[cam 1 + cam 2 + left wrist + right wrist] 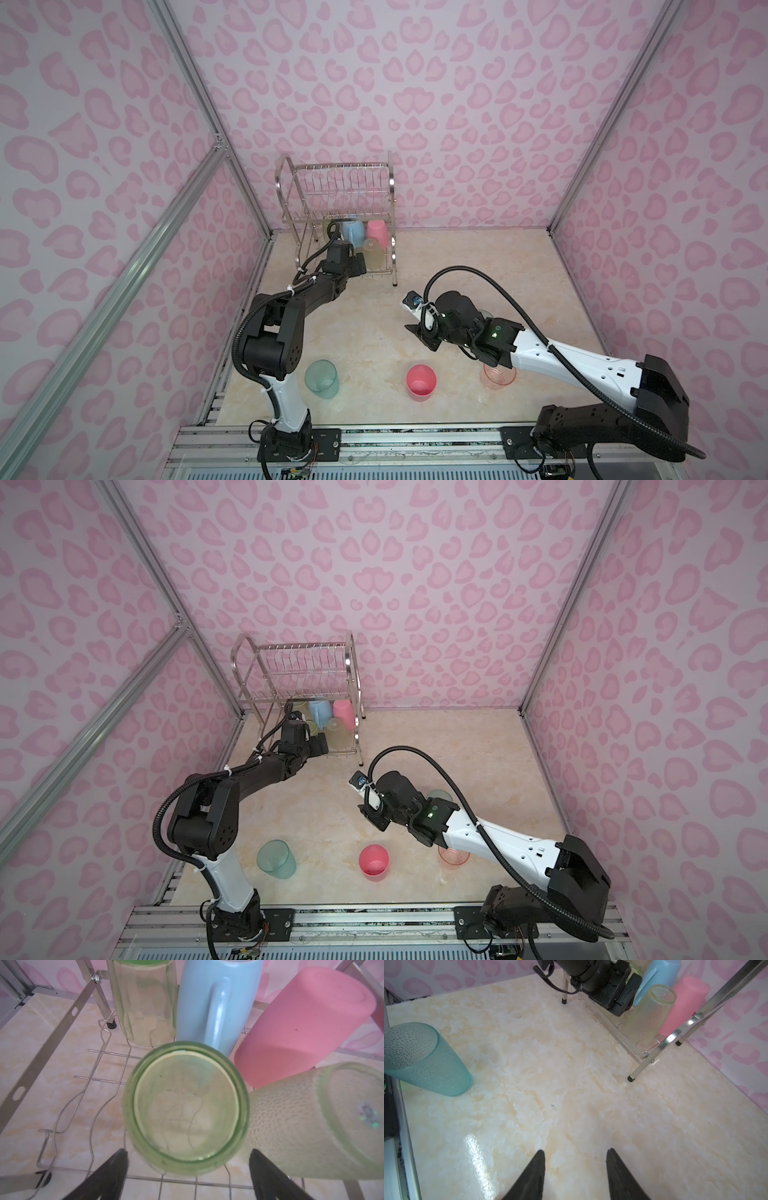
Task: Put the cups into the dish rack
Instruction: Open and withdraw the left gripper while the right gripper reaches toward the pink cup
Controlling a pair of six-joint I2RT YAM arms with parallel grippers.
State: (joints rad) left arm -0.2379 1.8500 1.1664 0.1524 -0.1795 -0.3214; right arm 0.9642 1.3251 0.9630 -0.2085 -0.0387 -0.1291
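probably light, slick green cup point(187, 1105): pinch across walls. left gripper point(188, 1150) spread around it; right gripper point(576, 1150) apart, empty.

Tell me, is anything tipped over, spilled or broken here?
Nothing stands out. In the dish rack, the pink cup and bumpy green cup sit bottom-up on the lower shelf. On the table, the teal cup, darker pink cup and peach cup stand upright. No spill or crack shows.

Right claw point(575, 1152) parted over marble desk point(550, 1076). Teal dimpled cup point(425, 1059) standing ahead-left. Dish rack point(675, 1035) ahead-right, farther off, cups point(652, 1014) inside.
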